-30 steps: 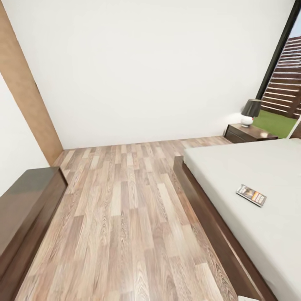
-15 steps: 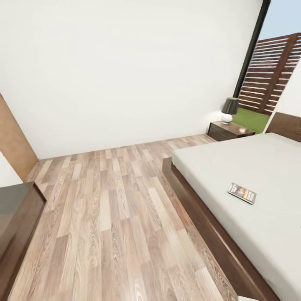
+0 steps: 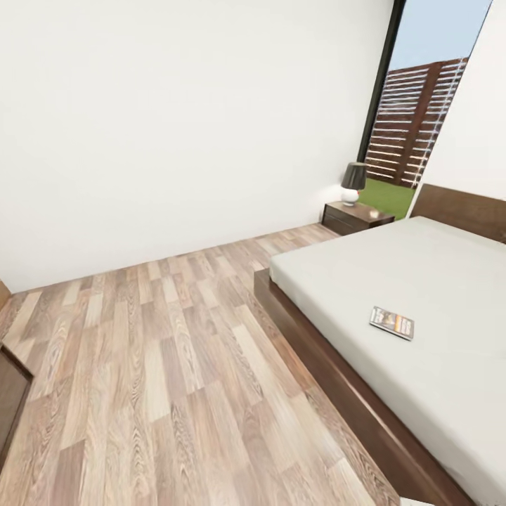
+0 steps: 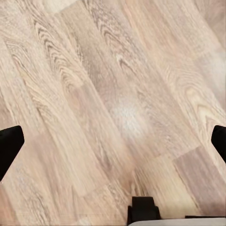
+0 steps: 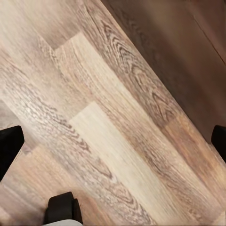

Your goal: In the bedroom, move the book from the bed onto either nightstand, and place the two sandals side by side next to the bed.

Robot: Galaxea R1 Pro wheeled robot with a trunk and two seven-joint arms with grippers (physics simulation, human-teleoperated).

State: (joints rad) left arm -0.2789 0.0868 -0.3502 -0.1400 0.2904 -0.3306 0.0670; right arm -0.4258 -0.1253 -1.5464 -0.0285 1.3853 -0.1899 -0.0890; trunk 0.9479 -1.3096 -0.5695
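The book (image 3: 392, 322), a small dark paperback with orange and white lettering, lies flat on the pale grey mattress of the bed (image 3: 436, 274), near its floor-side edge. A dark brown nightstand (image 3: 355, 216) stands at the head of the bed, by the window. The sandals are out of view. My left gripper (image 4: 113, 141) hangs open over bare wood floor, its black fingertips (image 4: 9, 146) far apart. My right gripper (image 5: 113, 141) is also open over the floor, with a dark brown wooden surface (image 5: 188, 52) just beyond it.
A lamp (image 3: 353, 183) with a dark shade sits on the nightstand. A tall dark-framed window (image 3: 414, 112) looks onto a lawn and fence. The corner of a long low dark cabinet (image 3: 10, 397) shows at the left edge. Wood-plank floor (image 3: 161, 351) stretches between it and the bed.
The camera has swung to the right: bed, book and nightstand have slid left in the head view and the left cabinet has nearly left it. Nothing itself has moved.
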